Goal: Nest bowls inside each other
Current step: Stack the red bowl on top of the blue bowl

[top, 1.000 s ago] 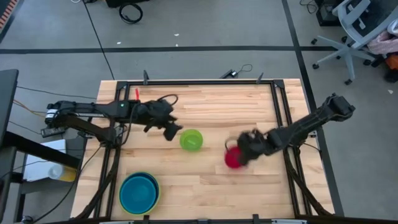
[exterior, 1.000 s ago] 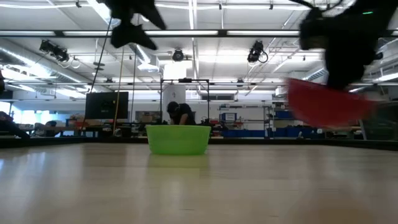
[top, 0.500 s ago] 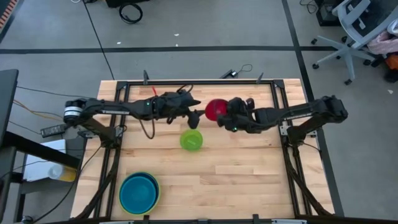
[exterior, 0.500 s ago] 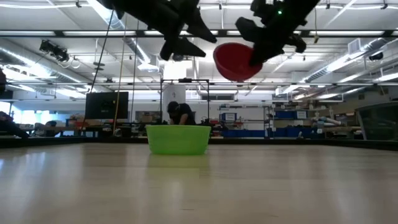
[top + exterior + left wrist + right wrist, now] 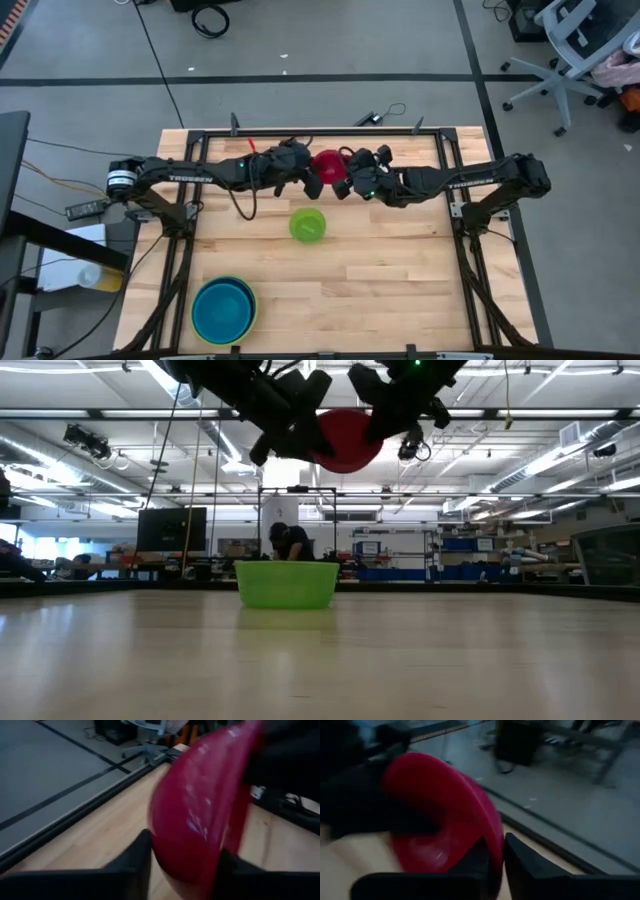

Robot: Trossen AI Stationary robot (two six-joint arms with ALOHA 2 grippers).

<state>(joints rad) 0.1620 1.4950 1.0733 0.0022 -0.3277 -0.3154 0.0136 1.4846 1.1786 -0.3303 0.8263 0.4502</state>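
Observation:
The red bowl (image 5: 327, 163) hangs on edge high above the table's far middle, between my two grippers. My left gripper (image 5: 314, 180) comes at it from the table's left and my right gripper (image 5: 347, 180) from the right; both are shut on it. In the low view the red bowl (image 5: 345, 440) is well above the small green bowl (image 5: 287, 584). That small green bowl (image 5: 307, 224) sits upright on its base at the table's middle. A teal-blue bowl (image 5: 224, 310) rests inside a larger one with a yellow-green rim near the table's front left. My left gripper has the red bowl's lower part (image 5: 185, 870) between its two fingers. One finger (image 5: 137, 857) lies on the outer wall and the other (image 5: 227, 867) at the rim side; whether that one is inside, I cannot tell. The bowl is lifted clear, on edge. My right gripper pinches the bowl's rim (image 5: 492, 837). One finger (image 5: 477, 857) is inside the hollow and one (image 5: 520, 857) outside. The fingers slant down from the table's right, and the bowl's opening faces this gripper.
Black rails (image 5: 448, 170) frame the table at its far and side edges. Free wood lies at the near right (image 5: 400, 290). A person (image 5: 290, 543) shows in the room behind the table, and an office chair (image 5: 575, 50) stands on the floor beyond the far right.
My right gripper has risen from the table's near right and carried the red bowl up and toward the far middle, tipping it onto its edge. My left gripper has gone right toward the bowl and shut its fingers around it.

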